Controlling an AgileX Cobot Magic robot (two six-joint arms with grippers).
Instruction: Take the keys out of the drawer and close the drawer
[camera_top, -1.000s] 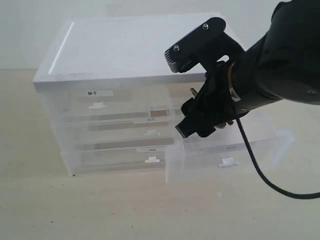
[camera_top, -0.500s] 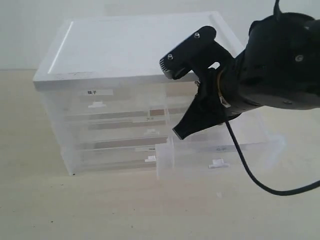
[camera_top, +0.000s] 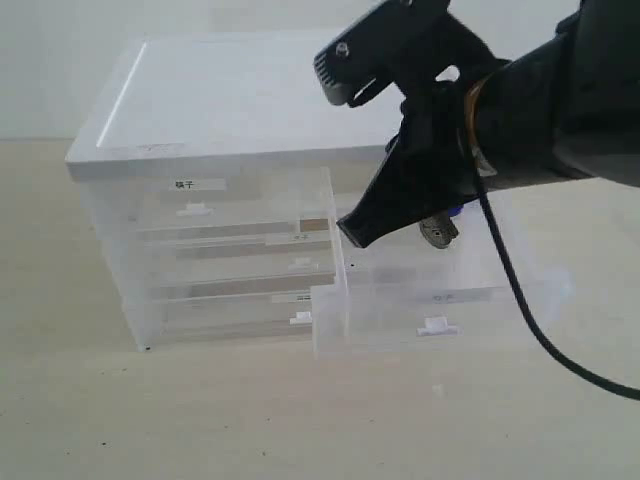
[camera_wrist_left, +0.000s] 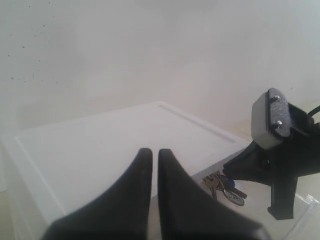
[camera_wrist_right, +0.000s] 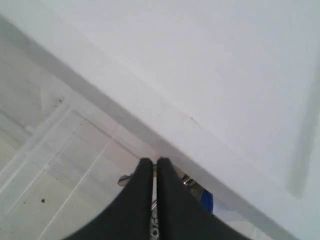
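Your right gripper (camera_wrist_right: 154, 162) seems shut on nothing above the keys (camera_top: 438, 230) in the drawer (camera_top: 500, 300); open it and grip them. The left gripper (camera_wrist_left: 154, 151) is closed, empty.

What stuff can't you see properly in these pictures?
- Exterior view: the keys are mostly behind the right gripper; only a small bit shows.
- Right wrist view: the fingers cover most of the keys.
- Exterior view: the label on the top drawer is too small to read.
- Exterior view: the inside of the drawer is hidden by the arm and its cloudy plastic.
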